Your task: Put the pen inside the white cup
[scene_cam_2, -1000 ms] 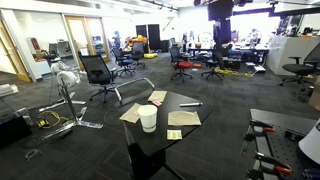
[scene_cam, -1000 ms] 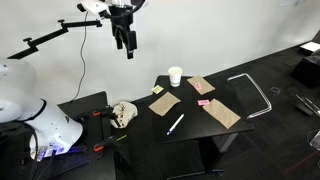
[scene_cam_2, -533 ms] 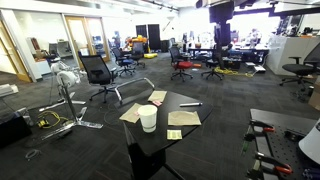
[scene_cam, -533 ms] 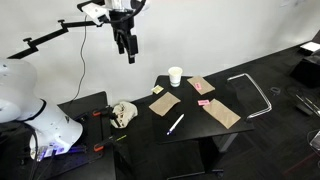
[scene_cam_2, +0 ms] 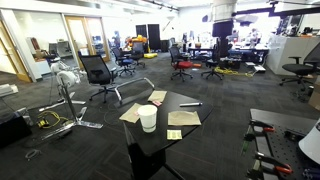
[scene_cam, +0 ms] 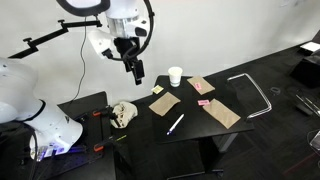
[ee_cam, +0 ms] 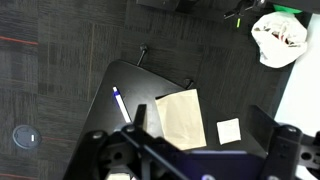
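Note:
A blue and white pen [scene_cam: 175,124] lies on the black table [scene_cam: 190,132] near its front edge; it also shows in the other exterior view [scene_cam_2: 190,103] and in the wrist view [ee_cam: 120,103]. The white cup [scene_cam: 175,76] stands upright at the table's far side, and near the front edge in an exterior view [scene_cam_2: 148,118]. It is out of the wrist view. My gripper [scene_cam: 136,71] hangs high above the table's left side, open and empty; its fingers frame the wrist view [ee_cam: 200,125].
Brown paper envelopes [scene_cam: 165,103] [scene_cam: 221,113] [ee_cam: 181,117] and small sticky notes [ee_cam: 229,130] lie on the table. A crumpled white bag [scene_cam: 123,113] sits on the floor. A metal chair frame [scene_cam: 255,95] is to the right. Office chairs [scene_cam_2: 98,74] stand behind.
The arm has come down and moved toward the table; the gripper is lower and closer to the cup than a second ago. The objects on the table have not moved.

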